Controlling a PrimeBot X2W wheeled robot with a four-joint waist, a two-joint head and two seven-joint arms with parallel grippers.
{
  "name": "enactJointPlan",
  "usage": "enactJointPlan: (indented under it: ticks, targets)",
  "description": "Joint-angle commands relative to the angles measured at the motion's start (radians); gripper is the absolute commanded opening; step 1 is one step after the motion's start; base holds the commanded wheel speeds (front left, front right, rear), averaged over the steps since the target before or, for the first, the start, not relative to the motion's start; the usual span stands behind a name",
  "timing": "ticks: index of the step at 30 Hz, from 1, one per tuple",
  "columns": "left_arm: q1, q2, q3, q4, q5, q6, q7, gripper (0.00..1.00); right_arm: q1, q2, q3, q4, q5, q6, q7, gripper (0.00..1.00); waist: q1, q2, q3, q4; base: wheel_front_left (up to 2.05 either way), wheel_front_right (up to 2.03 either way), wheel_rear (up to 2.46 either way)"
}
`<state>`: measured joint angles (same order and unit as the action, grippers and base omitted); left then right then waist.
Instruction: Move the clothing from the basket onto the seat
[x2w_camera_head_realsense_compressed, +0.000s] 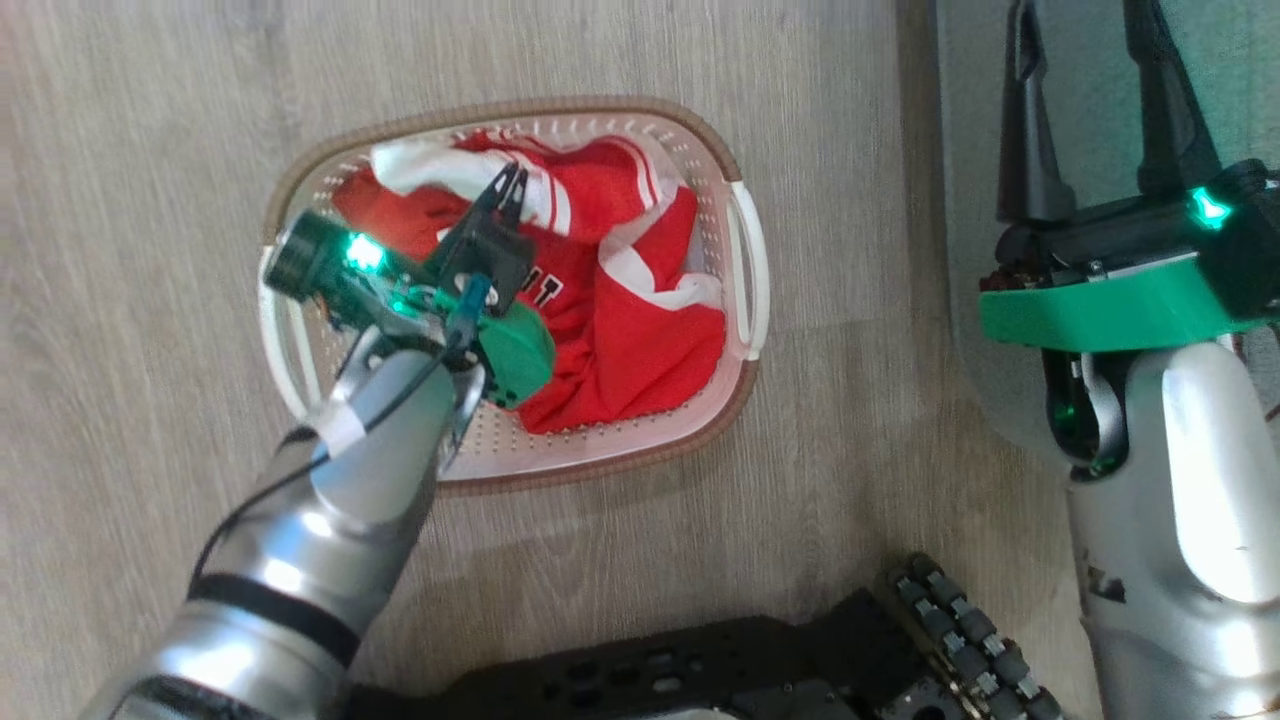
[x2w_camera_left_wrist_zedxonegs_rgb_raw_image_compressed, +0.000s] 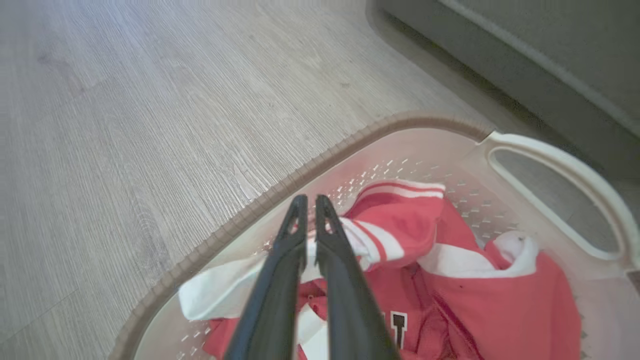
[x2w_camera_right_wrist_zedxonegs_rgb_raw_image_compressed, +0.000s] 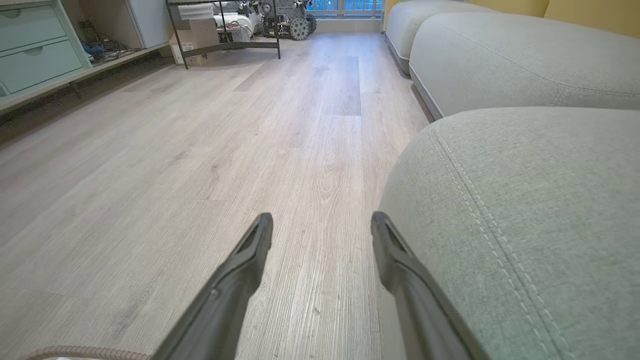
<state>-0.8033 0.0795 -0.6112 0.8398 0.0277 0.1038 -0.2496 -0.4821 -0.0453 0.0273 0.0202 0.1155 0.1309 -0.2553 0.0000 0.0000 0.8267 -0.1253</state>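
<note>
Reaches into the basket (x2w_camera_head_realsense_compressed: 600, 105) with the left gripper (x2w_camera_head_realsense_compressed: 513, 190), fingers drawn in to a thin slit – closed on a white-striped fold of the clothing (x2w_camera_head_realsense_compressed: 620, 330) near the far rim. Shows, from the left wrist, the same gripper (x2w_camera_left_wrist_zedxonegs_rgb_raw_image_compressed: 310, 200) with white fabric in the narrow gap between its fingers and bulging beside one of them. Leaves the rest of the clothing (x2w_camera_left_wrist_zedxonegs_rgb_raw_image_compressed: 450, 300) heaped red and rumpled inside the basket (x2w_camera_left_wrist_zedxonegs_rgb_raw_image_compressed: 280, 187), which stands on the wooden floor (x2w_camera_head_realsense_compressed: 150, 200) beside the seat (x2w_camera_head_realsense_compressed: 970, 200).

Keeps the right gripper (x2w_camera_head_realsense_compressed: 1090, 60) spread wide and empty over the edge of the seat, touching nothing. Confirms it from the right wrist: gripper (x2w_camera_right_wrist_zedxonegs_rgb_raw_image_compressed: 321, 222) open above the floor, the seat (x2w_camera_right_wrist_zedxonegs_rgb_raw_image_compressed: 525, 225) just beside one finger.

Hides the near left part of the basket under the left forearm. Cuts off the right fingertips at the head view's top edge. Covers part of the dark lettering (x2w_camera_left_wrist_zedxonegs_rgb_raw_image_compressed: 397, 325) with folds – unreadable.
</note>
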Motion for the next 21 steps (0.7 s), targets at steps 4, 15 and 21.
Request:
enactJointPlan:
  ticks: [4,15,21]
  targets:
    - [0.097,0.018,0.031,-0.116,-0.038,0.028,-0.012,1.0,0.037,-0.005,0.015,-0.009,0.002,0.0,-0.006,1.0,0.0,0.0,-0.079,0.014,0.0,0.0,0.0]
    - [0.303,0.036,0.079,-0.339,-0.097,0.071,-0.012,1.0,0.116,-0.005,-0.001,0.039,-0.018,0.0,-0.006,1.0,0.0,0.0,-0.315,0.049,0.0,0.0,0.0]
    - [0.422,0.034,0.128,-0.431,-0.129,0.096,-0.012,1.0,0.176,-0.005,0.005,0.066,-0.028,0.0,-0.006,1.0,0.0,0.0,-0.444,0.071,0.0,0.0,0.0]
